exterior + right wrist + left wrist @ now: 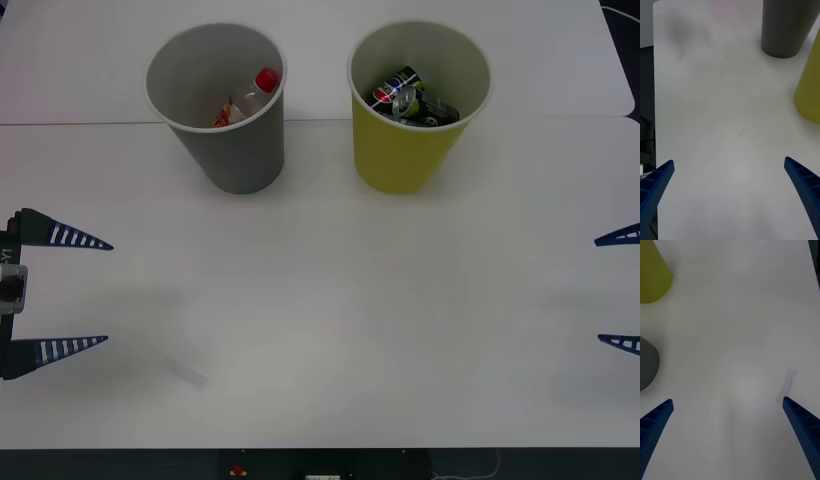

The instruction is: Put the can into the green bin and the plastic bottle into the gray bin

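left hand (105,293) spread | right hand (600,290) spread | plastic bottle (252,97) in gray bin (240,150)

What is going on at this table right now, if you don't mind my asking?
The sorting looks finished. The small clear plastic bottle with a red cap lies inside the large gray tapered bin, and a dark crushed drink can sits in the yellow-green tapered bin. The left gripper and right gripper hang open and empty at the white table's sides.
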Robot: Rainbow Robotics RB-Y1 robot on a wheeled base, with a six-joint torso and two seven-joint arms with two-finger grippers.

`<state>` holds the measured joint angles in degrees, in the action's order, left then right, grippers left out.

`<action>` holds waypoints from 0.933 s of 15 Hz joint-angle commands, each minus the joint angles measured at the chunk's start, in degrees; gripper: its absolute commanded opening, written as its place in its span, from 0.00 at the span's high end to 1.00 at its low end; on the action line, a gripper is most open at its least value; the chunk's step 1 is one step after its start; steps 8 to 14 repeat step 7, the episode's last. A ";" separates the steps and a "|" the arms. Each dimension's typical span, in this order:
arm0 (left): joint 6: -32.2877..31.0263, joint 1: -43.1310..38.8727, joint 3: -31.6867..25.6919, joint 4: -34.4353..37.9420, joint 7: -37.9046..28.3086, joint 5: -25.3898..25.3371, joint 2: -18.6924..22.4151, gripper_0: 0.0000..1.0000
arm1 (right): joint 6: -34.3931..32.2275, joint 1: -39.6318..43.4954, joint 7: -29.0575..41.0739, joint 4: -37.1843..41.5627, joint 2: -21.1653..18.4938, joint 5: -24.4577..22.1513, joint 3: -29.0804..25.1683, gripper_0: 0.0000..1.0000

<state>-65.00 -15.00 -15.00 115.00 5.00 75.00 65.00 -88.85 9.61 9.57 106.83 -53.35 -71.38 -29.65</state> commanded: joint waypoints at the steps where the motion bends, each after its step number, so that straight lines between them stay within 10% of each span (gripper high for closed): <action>1: 0.00 0.00 0.00 0.00 0.00 0.00 0.00 0.00 | -0.09 -0.20 -2.10 -1.54 0.00 0.89 0.56 0.00; 14: 0.00 0.00 0.00 0.00 0.00 0.00 0.00 0.00 | -0.09 -0.82 -1.84 -1.54 0.00 1.33 1.09 0.00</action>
